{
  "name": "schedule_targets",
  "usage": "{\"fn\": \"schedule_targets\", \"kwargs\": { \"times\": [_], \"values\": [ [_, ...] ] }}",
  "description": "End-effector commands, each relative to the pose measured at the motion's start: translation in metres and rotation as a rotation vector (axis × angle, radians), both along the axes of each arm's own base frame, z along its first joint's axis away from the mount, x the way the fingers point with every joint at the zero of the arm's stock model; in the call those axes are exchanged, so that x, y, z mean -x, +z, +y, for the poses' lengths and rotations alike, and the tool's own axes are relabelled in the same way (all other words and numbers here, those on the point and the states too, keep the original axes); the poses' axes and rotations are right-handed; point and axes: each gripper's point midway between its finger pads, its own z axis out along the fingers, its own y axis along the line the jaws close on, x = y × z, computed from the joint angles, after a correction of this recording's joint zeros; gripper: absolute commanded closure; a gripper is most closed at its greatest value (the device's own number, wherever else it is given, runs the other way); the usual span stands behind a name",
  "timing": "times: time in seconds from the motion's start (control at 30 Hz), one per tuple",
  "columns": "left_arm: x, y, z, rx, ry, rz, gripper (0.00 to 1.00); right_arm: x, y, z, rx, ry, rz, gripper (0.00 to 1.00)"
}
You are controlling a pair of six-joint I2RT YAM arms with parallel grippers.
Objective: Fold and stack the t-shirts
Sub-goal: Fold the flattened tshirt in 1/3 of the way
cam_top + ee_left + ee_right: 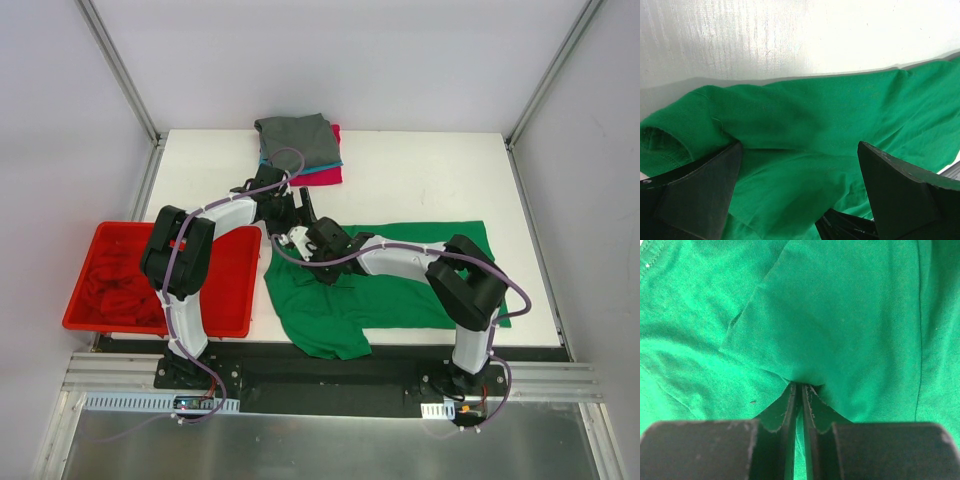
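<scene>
Nearest, the bright green t-shirt (410,295) lies spread along the near side of the table (430,180), with one corner drooping past the edge. The right gripper (801,386) has its jaws pressed together on a raised fold of that cloth, toward the shirt's left end. Just beyond, the left gripper (799,145) stands wide apart over a sleeve, holding nothing. At left, a red bin (236,285) holds a red tee (115,285). Farthest, a grey tee (298,138) tops a teal tee (300,171) and a magenta tee (332,176).
</scene>
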Motion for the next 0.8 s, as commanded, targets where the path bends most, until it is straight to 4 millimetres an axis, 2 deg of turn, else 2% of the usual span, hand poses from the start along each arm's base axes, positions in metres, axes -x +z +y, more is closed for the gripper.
{"fn": "schedule_targets", "kwargs": {
  "times": [0.0, 0.23, 0.43, 0.6, 0.77],
  "values": [
    [0.004, 0.008, -0.004, 0.01, -0.036, -0.02, 0.01, 0.003, 0.025, -0.001, -0.041, -0.023, 0.0, 0.91],
    [0.004, 0.007, -0.002, 0.005, -0.031, -0.02, 0.01, 0.02, 0.039, -0.012, -0.041, -0.067, 0.059, 0.92],
    [0.003, 0.007, -0.001, 0.003, -0.029, -0.021, 0.01, 0.04, 0.04, -0.014, -0.072, -0.048, 0.134, 0.92],
    [0.004, 0.005, 0.002, -0.001, -0.021, -0.017, 0.01, 0.047, 0.039, -0.017, -0.072, -0.028, 0.155, 0.92],
    [0.004, 0.007, 0.002, 0.0, -0.021, -0.019, 0.01, 0.056, 0.041, -0.015, -0.095, 0.003, 0.182, 0.75]
  ]
}}
